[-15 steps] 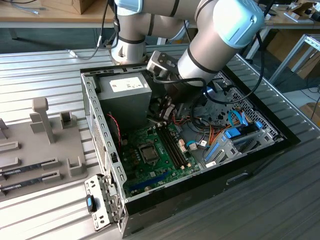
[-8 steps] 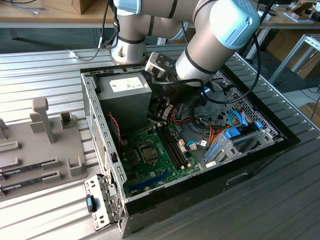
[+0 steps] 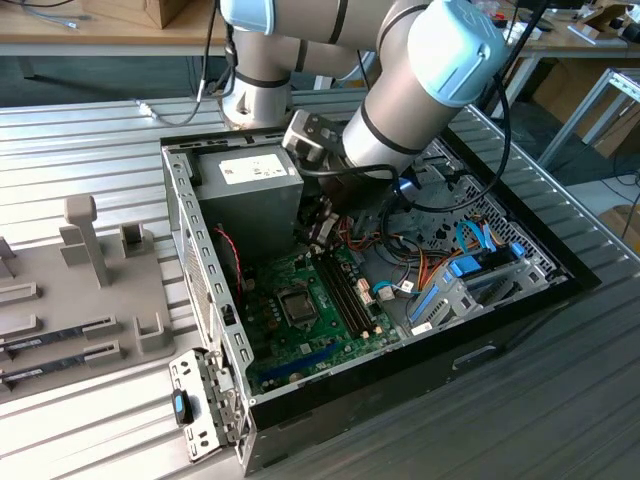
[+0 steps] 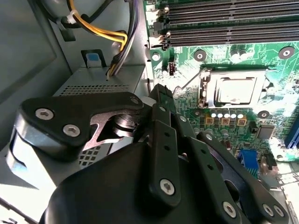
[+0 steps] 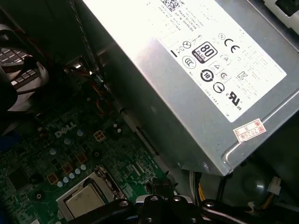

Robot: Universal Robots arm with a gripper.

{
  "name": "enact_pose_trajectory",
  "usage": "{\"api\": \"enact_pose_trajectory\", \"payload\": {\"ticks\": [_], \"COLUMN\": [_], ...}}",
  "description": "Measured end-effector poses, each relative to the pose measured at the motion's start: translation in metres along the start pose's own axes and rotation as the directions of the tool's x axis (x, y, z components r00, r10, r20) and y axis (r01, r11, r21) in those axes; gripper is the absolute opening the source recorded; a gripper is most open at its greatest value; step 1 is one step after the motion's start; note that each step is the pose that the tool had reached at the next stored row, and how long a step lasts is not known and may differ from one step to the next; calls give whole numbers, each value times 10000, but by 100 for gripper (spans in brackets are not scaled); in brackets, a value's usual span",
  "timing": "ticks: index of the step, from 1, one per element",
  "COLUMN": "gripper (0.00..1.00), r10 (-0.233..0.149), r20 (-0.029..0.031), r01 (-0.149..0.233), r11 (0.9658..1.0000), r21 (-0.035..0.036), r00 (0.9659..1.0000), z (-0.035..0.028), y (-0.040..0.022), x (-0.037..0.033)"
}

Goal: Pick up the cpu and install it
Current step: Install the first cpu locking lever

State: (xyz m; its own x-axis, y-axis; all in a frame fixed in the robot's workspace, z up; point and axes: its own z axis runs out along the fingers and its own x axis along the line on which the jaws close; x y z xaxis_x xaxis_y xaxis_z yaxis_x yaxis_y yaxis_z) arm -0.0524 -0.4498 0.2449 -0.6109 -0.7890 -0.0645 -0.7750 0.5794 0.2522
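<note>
The cpu, a small square chip with a silver top, lies flat in the metal-framed socket on the green motherboard inside the open computer case. My gripper hangs inside the case beside the grey power supply. It is above the board and apart from the cpu, toward the power supply. Its fingers look shut, with nothing seen between them.
Black memory slots run alongside the socket. Orange, blue and yellow cables and drive bays fill the case's other half on the exterior view's right. A grey fixture tray with upright pegs lies outside the case on the exterior view's left.
</note>
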Motion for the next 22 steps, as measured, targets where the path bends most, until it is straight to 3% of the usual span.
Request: {"api": "enact_pose_trajectory", "payload": {"ticks": [9, 20, 22], "gripper": [11, 11, 11], "r10": [-48, -114, -135], "r20": [1, -18, -48], "r01": [48, 114, 135], "r11": [10000, 9999, 9999], "r21": [-13, -17, 0], "r00": [10000, 9999, 9999], "z": [32, -2, -9], "y": [20, -79, -98], "x": [39, 174, 201]}}
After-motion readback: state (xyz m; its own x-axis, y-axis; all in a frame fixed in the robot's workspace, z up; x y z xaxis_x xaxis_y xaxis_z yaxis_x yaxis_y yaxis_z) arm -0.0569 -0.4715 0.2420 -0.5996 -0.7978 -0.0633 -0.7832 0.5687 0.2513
